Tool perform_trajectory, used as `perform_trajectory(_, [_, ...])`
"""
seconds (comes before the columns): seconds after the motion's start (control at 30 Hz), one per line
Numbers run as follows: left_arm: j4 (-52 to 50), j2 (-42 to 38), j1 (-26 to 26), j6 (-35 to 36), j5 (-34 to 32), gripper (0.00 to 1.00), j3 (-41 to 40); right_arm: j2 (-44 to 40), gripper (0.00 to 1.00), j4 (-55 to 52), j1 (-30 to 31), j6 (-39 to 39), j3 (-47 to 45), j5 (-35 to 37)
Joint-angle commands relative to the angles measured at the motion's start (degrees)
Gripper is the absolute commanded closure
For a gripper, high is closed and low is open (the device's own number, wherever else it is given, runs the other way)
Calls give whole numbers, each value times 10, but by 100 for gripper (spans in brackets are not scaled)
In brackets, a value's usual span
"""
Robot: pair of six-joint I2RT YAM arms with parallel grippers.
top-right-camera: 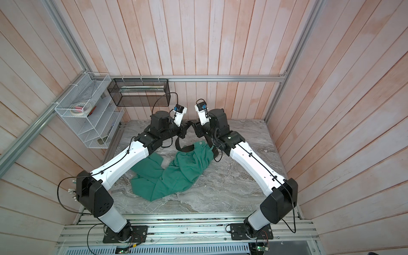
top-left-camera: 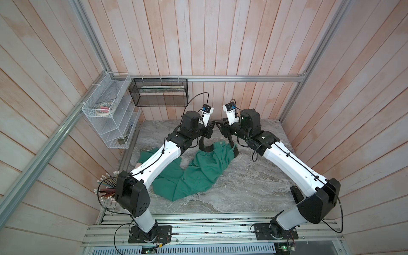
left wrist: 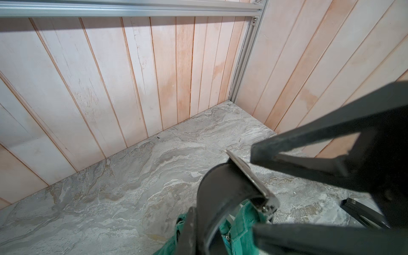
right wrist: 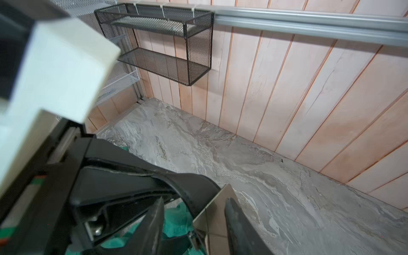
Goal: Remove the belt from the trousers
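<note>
Right gripper (right wrist: 195, 199) jaws stand spread around the buckle (right wrist: 219, 196); left gripper (top-left-camera: 211, 127) alone pinches the belt (top-left-camera: 202, 144); we risk its threaded strap dragging the trousers (top-left-camera: 198, 170) upward.

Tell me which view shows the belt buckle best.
The left wrist view: the silver buckle lies sharp and unblocked at the end of the belt. The right wrist view shows its plate partly behind a finger; in both top views it is too small to make out.

Nothing is legible; small print on the white camera housing (top-left-camera: 205, 114) is too blurred.
</note>
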Motion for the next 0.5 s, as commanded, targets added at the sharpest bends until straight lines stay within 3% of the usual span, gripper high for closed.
perform_trajectory(0.0, [20,-1,-3,-13,3,100,21,12,51,-34,1,-17,24,12])
perform_trajectory(0.13, [21,-1,-5,-13,3,100,21,10,51,-38,2,-22,20,15])
perform_trajectory(0.47, [14,-2,-10,-13,3,100,21,11,74,-26,2,-15,-8,5])
